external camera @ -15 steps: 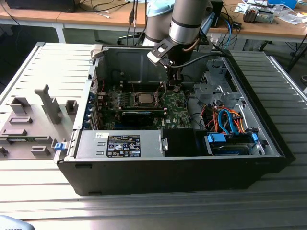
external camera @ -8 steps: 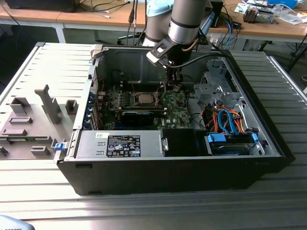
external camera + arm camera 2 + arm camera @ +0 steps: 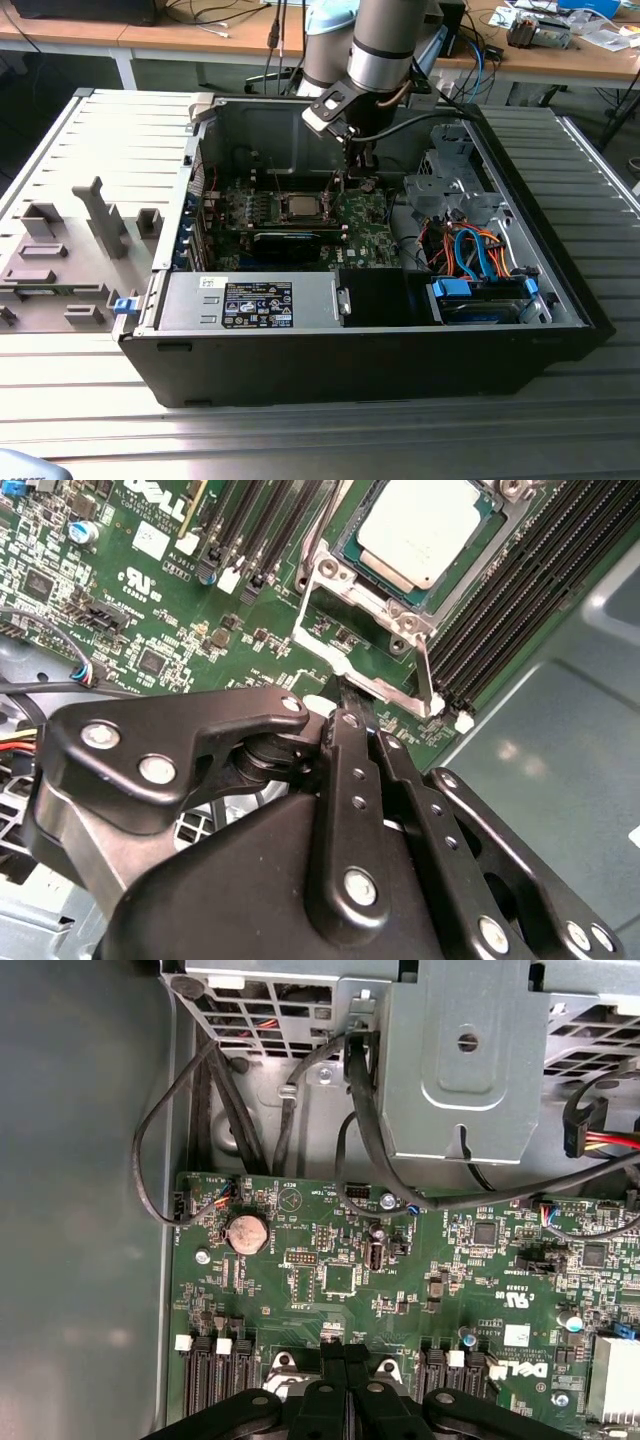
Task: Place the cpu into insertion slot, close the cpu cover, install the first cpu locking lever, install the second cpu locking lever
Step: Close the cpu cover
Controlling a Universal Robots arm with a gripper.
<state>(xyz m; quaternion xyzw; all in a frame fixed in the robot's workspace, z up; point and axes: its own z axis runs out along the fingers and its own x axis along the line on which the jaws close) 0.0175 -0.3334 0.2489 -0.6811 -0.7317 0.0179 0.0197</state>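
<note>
Starting from the exterior view's left: a grey moulded tray (image 3: 70, 260) sits on the surface, well apart from the action. Next comes the open computer case (image 3: 400, 370) with the green motherboard (image 3: 365, 240) on its floor.

There's the cpu (image 3: 300, 207), flat and square, seated in the insertion slot (image 3: 345, 550). Its silver top (image 3: 420, 535) is bare, and nothing is folded down over it.

The cpu cover (image 3: 385, 680) is thrown open, on the side of the socket that faces the arm. Green board shows through its window.

Moving right, the gripper (image 3: 357, 165) hangs straight down into the case, just to the exterior view's right of the chip.

In the second wrist view the jaws are pressed together (image 3: 352, 708). Their tips are right at the cover's free edge, which runs crosswise to them. They don't nip that thin metal; I can't tell whether they touch it. The first wrist view shows the same narrow seam (image 3: 346, 1350).

Furthest right are orange and blue drive cables (image 3: 470, 250), clear of it all.
</note>
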